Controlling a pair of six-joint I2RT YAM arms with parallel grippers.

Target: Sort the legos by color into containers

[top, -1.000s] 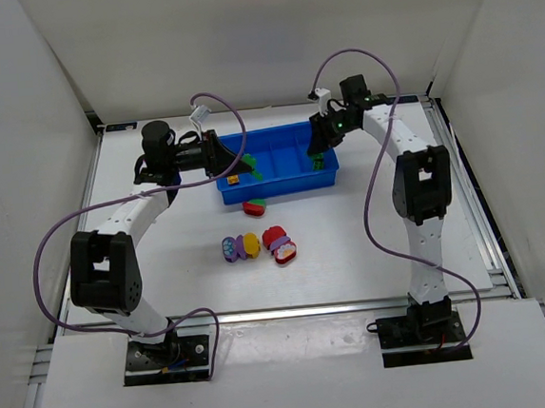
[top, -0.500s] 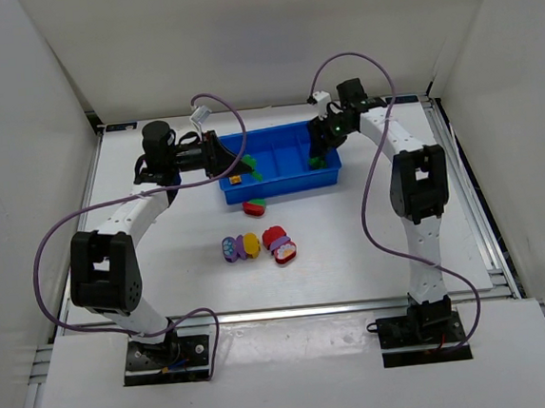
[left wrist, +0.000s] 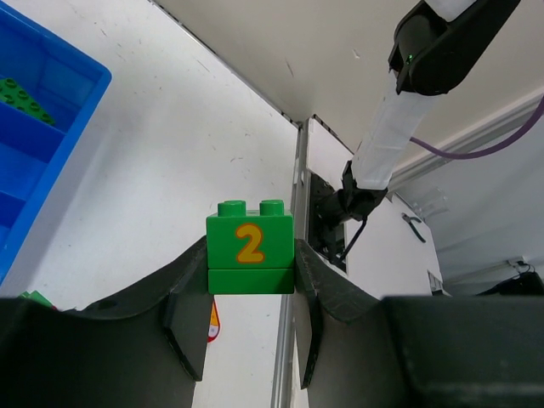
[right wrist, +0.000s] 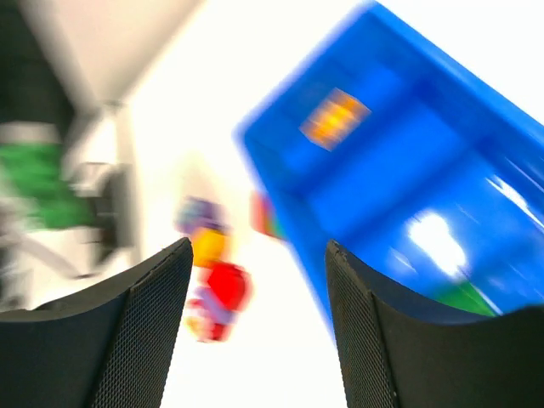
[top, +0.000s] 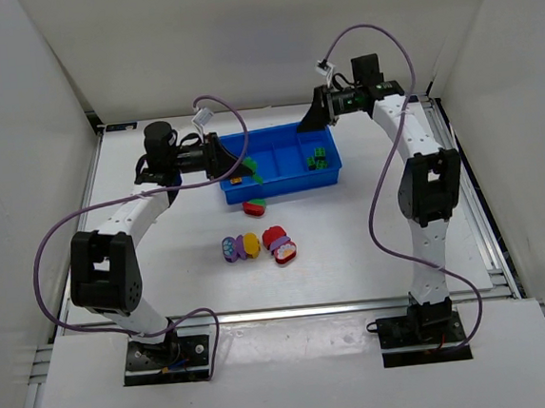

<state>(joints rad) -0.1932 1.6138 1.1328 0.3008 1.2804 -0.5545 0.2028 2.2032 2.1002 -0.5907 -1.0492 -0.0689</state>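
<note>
Right gripper (top: 314,118) is rising from the tray (top: 276,139), jaws spread.
Left gripper (left wrist: 251,265) is pinching a green brick (left wrist: 250,245), studs pointing outward.

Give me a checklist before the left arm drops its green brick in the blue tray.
1. Left hand grips numbered green brick: ok.
2. Right hand open, empty: ok.
3. Right hand clear of tray: ok, it hangs above the far rim.
4. Green compartment known: ok, loose green brick at tray's right end.
5. Held brick over it: not ok, it is near the orange brick at the left end.
6. Right wrist view sharp: not ok.
</note>
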